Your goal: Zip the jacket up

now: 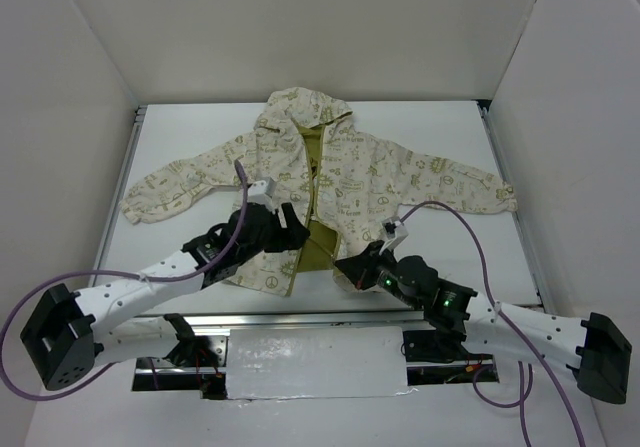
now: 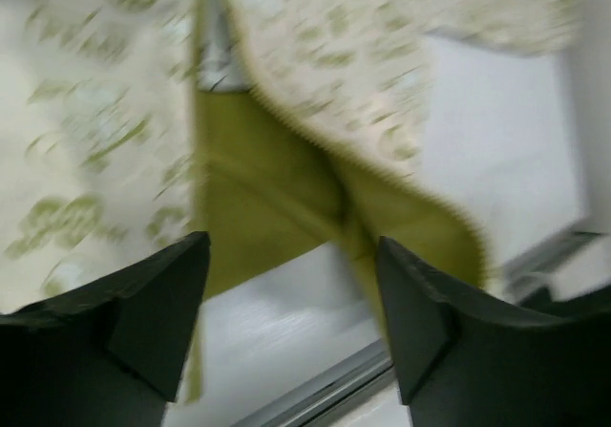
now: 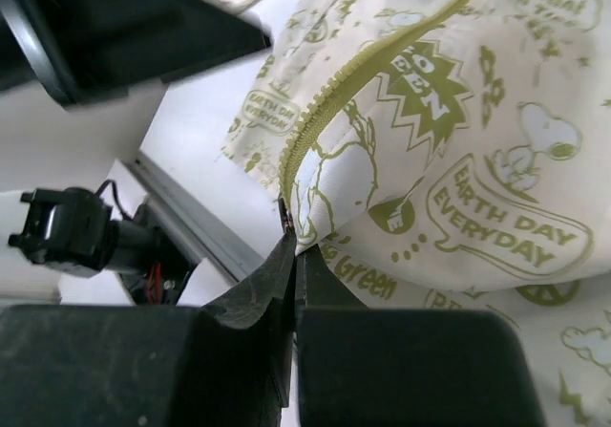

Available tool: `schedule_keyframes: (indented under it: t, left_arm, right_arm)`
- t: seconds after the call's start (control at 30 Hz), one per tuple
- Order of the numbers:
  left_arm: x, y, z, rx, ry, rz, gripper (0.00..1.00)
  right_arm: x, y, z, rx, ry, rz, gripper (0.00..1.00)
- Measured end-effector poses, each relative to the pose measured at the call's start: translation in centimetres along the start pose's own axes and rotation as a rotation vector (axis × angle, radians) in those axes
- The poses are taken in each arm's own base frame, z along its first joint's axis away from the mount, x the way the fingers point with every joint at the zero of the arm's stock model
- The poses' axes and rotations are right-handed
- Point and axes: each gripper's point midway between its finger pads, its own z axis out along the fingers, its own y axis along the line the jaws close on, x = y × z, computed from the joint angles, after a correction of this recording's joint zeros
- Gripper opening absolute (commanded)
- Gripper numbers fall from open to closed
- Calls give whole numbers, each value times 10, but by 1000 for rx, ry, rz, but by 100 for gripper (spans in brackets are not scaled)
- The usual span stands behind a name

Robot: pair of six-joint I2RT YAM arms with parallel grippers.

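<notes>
The jacket (image 1: 350, 172) lies flat on the white table, hood at the far side, sleeves spread, front open at the bottom so the olive lining (image 1: 318, 247) shows. My left gripper (image 1: 292, 223) hovers over the left front panel beside the opening. In the blurred left wrist view it (image 2: 291, 303) is open and empty, with the lining (image 2: 258, 188) and bare table beyond its fingers. My right gripper (image 1: 350, 267) is at the bottom hem of the right panel. In the right wrist view it (image 3: 296, 250) is shut on the lower end of the jacket's zipper edge (image 3: 329, 112).
A metal rail (image 1: 300, 319) runs along the table's near edge, and it also shows in the right wrist view (image 3: 191, 222). A white sheet (image 1: 315, 362) lies between the arm bases. White walls enclose the table on three sides. Purple cables loop from both arms.
</notes>
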Motion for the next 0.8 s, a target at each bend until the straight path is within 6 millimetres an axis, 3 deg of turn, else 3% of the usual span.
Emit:
schedule_keyframes:
  t: [0.13, 0.2, 0.3, 0.43, 0.6, 0.8]
  left_arm:
    - [44, 39, -5, -225, 143, 92, 74]
    - [64, 54, -10, -320, 216, 141, 65]
    - [82, 66, -14, -390, 283, 189, 61]
    - [101, 88, -20, -482, 361, 240, 63]
    - [123, 95, -23, -528, 433, 281, 64]
    - [133, 93, -21, -530, 464, 301, 64]
  right_arm:
    - [-3, -9, -2, 72, 8, 0, 0]
    - [-7, -8, -2, 91, 13, -2, 0]
    - [-13, -3, -3, 92, 9, -2, 0]
    - [-8, -5, -4, 99, 29, -11, 0]
    - [-3, -10, -5, 115, 53, -26, 0]
    - [-2, -11, -5, 115, 60, -33, 0]
